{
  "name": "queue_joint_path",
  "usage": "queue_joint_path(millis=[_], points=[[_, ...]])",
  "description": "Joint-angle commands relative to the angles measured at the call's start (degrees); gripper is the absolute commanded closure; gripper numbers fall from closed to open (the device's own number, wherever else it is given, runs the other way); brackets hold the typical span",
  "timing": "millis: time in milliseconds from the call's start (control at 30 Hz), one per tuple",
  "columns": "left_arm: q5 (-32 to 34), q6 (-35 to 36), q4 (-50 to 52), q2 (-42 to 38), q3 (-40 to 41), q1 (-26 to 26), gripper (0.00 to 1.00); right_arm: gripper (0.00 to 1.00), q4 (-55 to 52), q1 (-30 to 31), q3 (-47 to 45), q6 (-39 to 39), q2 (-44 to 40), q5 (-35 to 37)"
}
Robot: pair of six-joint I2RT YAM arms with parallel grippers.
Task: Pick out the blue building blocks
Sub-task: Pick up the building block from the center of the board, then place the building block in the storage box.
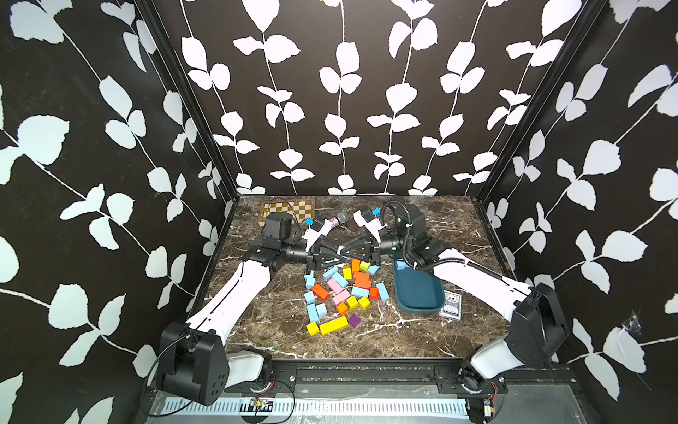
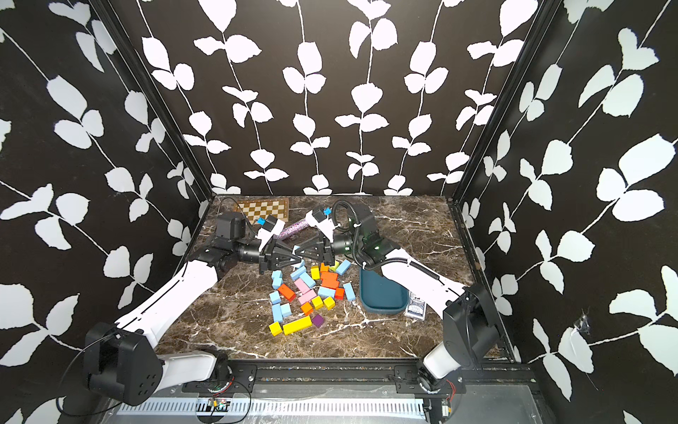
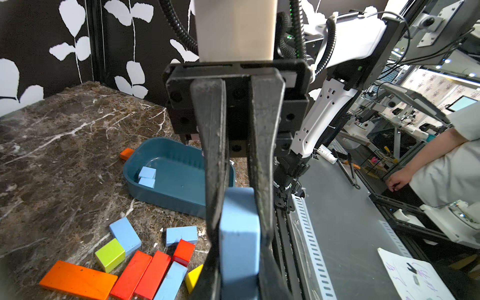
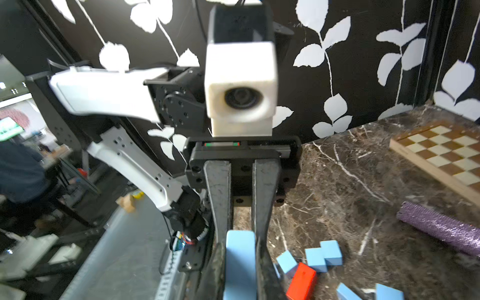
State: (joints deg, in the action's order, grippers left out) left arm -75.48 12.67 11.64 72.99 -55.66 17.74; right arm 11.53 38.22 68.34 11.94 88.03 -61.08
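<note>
**Two grippers, one blue bar, mid-frame**

Both the left gripper (image 1: 336, 257) and the right gripper (image 1: 347, 252) meet tip to tip at the centre of both top views. Each pair of fingers is pinched narrow on the same blue bar (image 3: 239, 233), which is held off the marble above the pile's upper edge.

About ten more blue building blocks (image 1: 312, 312) lie loose in that pile, among two pink blocks (image 1: 334, 285), one purple cube (image 1: 354, 320), five yellow blocks (image 1: 334, 325) and several orange blocks (image 1: 361, 277).

The teal tray (image 1: 418, 290) sits just right of the pile, with blue (image 1: 400, 265) at its upper end (one block or two, I cannot tell).

Bare table (image 1: 422, 337) runs from the pile down to the front edge. A card deck (image 1: 450, 306) lies just beside the tray's lower rim. A chessboard (image 1: 290, 211) sits at the back edge, upper left of the pile.
</note>
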Motion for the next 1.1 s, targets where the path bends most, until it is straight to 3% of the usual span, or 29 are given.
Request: queue_joint_path(millis=[0,133,333,533,733,933,1067], points=[[1.8,-0.2,-1.8,-1.6,0.9,0.5,0.81,1.0,-1.3,0.1,1.1,-1.0,-0.1,0.7],[7.5,-2.1,-1.6,-1.5,1.7,0.5,0.45,1.0,-4.8,-1.3,-0.6,-3.6,-2.3,6.8],[16.8,-1.9,3.7,-0.5,0.6,0.5,0.34,1.0,-11.9,-6.6,-3.0,-0.4,-6.0,18.9],[29.6,-0.7,13.4,3.7,-4.5,0.5,0.33,1.0,-28.7,-14.0,-2.9,-3.3,-9.5,26.0],[37.3,-1.1,23.1,12.5,-11.7,0.5,0.28,1.0,-45.1,-20.9,-3.0,-8.7,-10.9,35.1],[38.3,-9.2,16.4,15.7,-9.1,0.5,0.28,1.0,-58.1,-25.0,-0.5,-8.6,-8.2,43.8],[37.9,-10.8,13.7,15.6,-6.7,0.5,0.28,1.0,-63.6,-25.1,2.0,-7.0,-5.6,47.6]])
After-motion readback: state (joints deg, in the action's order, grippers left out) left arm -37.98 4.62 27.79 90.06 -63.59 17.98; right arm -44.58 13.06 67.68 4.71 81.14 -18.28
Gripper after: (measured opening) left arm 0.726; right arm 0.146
